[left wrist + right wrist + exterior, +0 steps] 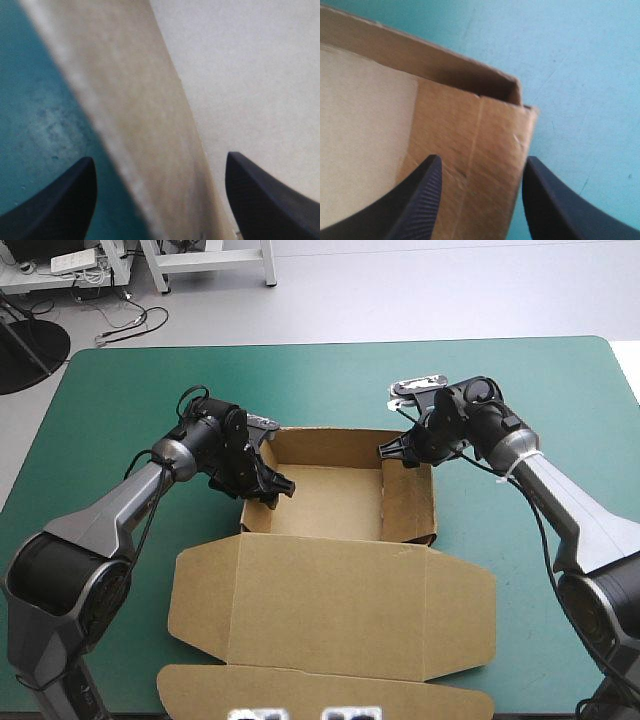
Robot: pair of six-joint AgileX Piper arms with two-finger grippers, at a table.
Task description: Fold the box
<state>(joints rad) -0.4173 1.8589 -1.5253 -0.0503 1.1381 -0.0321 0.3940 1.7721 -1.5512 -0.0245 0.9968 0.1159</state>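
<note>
box [330,502] is set as an open tray on the teal-green cover [120,400], lid laid flat at its near side. left gripper [272,488] is spread, 2 fingers astride the box's left wall. right gripper [395,452] is spread astride the box's right wall, at its far corner.

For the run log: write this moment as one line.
box: open tray, lid flat | left gripper: open, astride left wall | right gripper: open, astride right wall at far corner

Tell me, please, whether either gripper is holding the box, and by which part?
Nothing is gripped: the left gripper stands open astride the left wall of the box, the right gripper open astride its right wall.
</note>
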